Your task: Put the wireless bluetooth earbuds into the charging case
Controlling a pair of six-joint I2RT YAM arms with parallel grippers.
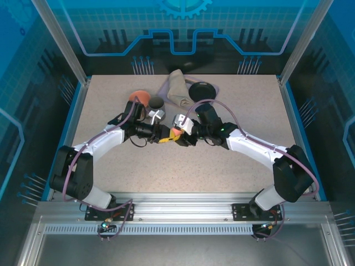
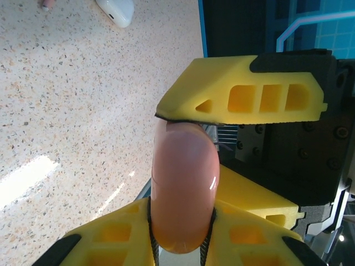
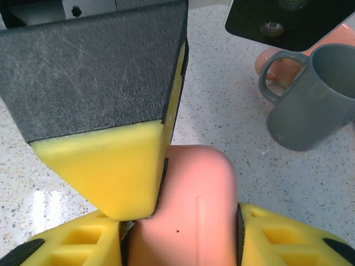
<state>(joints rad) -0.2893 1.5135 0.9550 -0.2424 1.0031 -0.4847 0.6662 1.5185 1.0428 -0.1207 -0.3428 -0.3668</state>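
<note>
Salmon-pink glossy plastic: the charging case (image 2: 183, 183) hangs above the middle of the desk (image 1: 238, 166), caught between both arms. The left hand (image 2: 180, 238) is clenched on its lower end, with a yellow foam finger on each flank. The right hand (image 3: 180, 238) grasps the same case from the opposite side, and one of its fingers touches the rounded top in the left wrist view.

Handling, as a judgement:
- The case is light, stiff and slick, a rounded pebble with little for the foam to bite on.
- A faint seam runs along the shell, and the lid looks closed.
- Best hold is across the broad flat faces, low on the body, so the lid end stays free to swing.
- A squeeze near the curved ends may let it squirt out.
- The earbuds are tiny and probably quick to roll or drop, so they want a fingertip pinch only.

A tiny pink piece (image 2: 47, 3) lies on the desk at the frame edge, just beside a white case (image 2: 113, 11). It is possibly one earbud, but too cropped to be sure. Whether any earbud sits inside the pink case I cannot tell.

Surface: a pale speckled stone-look top, smooth and hard, with glare streaks. A dropped bud would likely bounce.

Room:
- A grey mug (image 3: 310, 100) stands near the hands.
- A beige cloth (image 1: 176, 88) and a black round dish (image 1: 202, 90) lie towards the far edge.
- Blue-lit panels and metal posts wall the desk on three sides.
- Open surface lies towards the near rail.
</note>
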